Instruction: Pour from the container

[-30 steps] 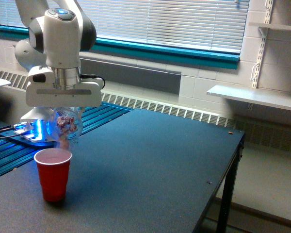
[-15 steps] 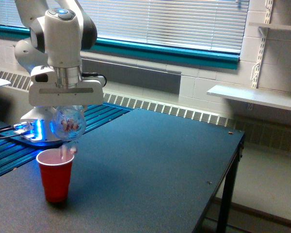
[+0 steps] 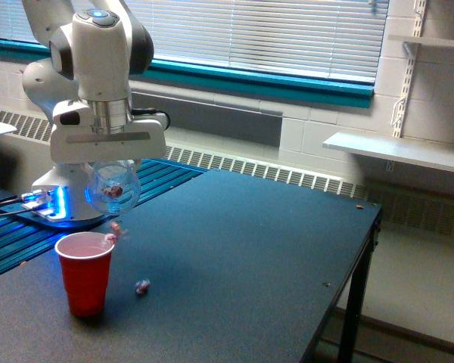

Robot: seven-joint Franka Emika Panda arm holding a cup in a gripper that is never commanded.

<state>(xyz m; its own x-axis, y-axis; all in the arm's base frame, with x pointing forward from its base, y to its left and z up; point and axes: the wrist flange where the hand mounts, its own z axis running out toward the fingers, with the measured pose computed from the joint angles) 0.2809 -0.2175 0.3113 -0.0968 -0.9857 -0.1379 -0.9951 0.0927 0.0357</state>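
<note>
Hanging under the white arm's wide gripper [image 3: 110, 168], the container [image 3: 113, 187] is a clear roundish cup tipped on its side w/ a few pinkish-brown wrapped candies visible inside. It sits up off the dark surface [image 3: 234, 249], at the exterior view's left, above & slightly right of the red cup [image 3: 84, 272]. The fingers are mostly hidden behind the gripper body & the clear plastic, but they are clamped on the container, since it stays up in the air there w/ nothing else under it.

Red cup stands upright on the surface near the front left, its inside showing pale pink. One wrapped candy [image 3: 115, 231] is in the air just at the cup's right rim, between container & cup; can't tell if it touches the rim. Another candy [image 3: 142, 286] lies on the surface just right of the red cup, apart from it.

Behind the arm, far left, a base unit [image 3: 51, 203] glows blue, resting on a blue ribbed strip. Far side of the scene: window blinds [image 3: 272, 34] over a teal sill, a radiator grille along the wall, white shelves [image 3: 397, 151] at the right
</note>
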